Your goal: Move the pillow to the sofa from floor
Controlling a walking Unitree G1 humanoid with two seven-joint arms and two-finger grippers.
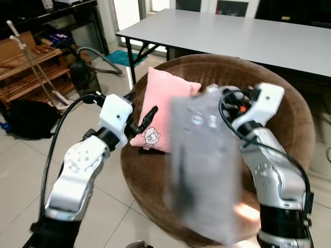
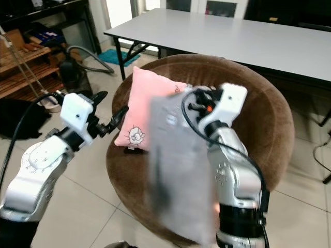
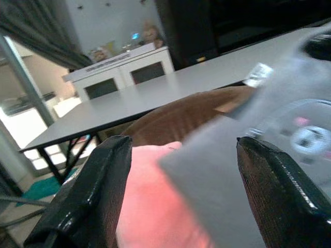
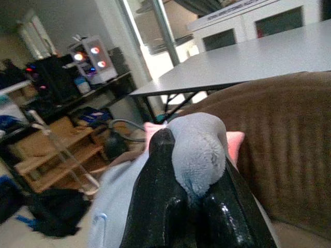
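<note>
The right end effector (image 4: pixel 194 194) is clamped on a corner of the grey pillow (image 1: pixel 204 170), hanging above the sofa (image 1: pixel 289 119). Soft, light, floppy; a corner pinch suffices. The left end effector (image 3: pixel 181 196) is apart.

Two pillows are counted — one pink pillow (image 1: pixel 161 111) propped on the seat and one grey pillow (image 1: pixel 204 165), blurred, held up in front of it. One round brown sofa (image 1: pixel 289 129) is seen, and one long grey table (image 1: pixel 248 36) behind it. Two grippers are counted — the left gripper (image 1: pixel 147 118) with its fingers spread, the right gripper (image 4: pixel 189 201) pinched on the grey pillow. One wooden rack (image 1: pixel 31 72), one black bag (image 1: pixel 28 119) and one vacuum hose (image 1: pixel 98 57) are noted on the floor side.
</note>
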